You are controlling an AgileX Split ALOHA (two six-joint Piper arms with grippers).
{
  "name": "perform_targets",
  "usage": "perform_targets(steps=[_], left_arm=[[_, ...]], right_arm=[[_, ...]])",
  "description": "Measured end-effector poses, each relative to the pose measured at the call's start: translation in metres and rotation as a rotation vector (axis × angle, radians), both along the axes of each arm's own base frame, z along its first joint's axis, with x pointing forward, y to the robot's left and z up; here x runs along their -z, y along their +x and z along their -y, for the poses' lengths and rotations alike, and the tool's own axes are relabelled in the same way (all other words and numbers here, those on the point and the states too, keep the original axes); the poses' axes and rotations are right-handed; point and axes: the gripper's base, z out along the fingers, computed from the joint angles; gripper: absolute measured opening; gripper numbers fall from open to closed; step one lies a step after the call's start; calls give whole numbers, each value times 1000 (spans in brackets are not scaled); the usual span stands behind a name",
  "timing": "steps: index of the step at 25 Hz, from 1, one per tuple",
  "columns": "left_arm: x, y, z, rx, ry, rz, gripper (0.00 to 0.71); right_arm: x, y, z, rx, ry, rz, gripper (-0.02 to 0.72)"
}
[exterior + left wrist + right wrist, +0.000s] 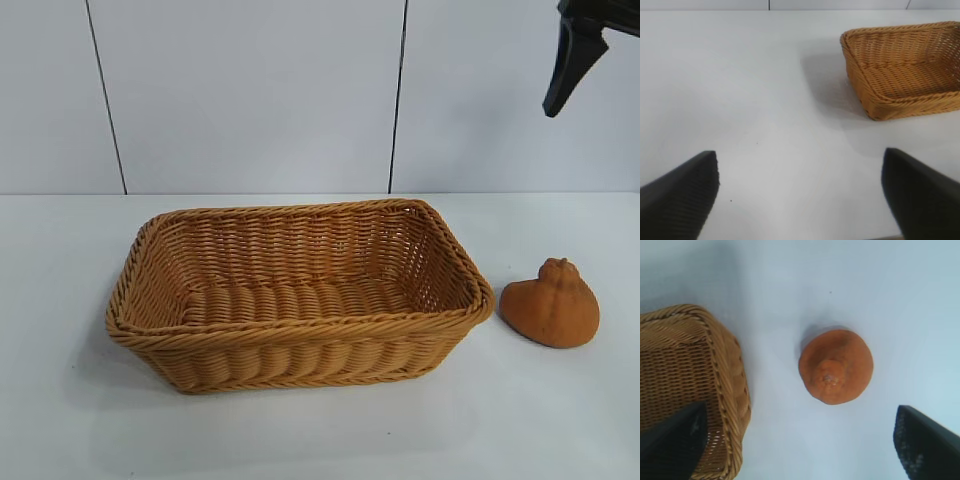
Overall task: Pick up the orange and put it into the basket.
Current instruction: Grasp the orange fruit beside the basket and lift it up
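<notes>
The orange lies on the white table just right of the basket, knob up. In the right wrist view the orange lies on the table beside the basket's corner. My right gripper is open and empty, high above the orange; one finger shows at the exterior view's top right. My left gripper is open and empty over bare table, well clear of the basket. The basket has nothing in it.
The white table stretches around the basket. A pale panelled wall stands behind it.
</notes>
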Motion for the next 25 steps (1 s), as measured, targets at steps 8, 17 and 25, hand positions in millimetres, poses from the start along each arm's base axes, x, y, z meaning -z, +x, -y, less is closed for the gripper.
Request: perform_targets(steps=[8, 17, 25], left_arm=[[0, 0, 0, 0, 0, 0, 630], [0, 0, 0, 0, 0, 0, 630], [0, 0, 0, 0, 0, 0, 630]], right_arm=[[60, 20, 0, -10, 15, -173, 694], [166, 41, -4, 25, 74, -369, 694], [181, 46, -2, 34, 55, -355, 642]])
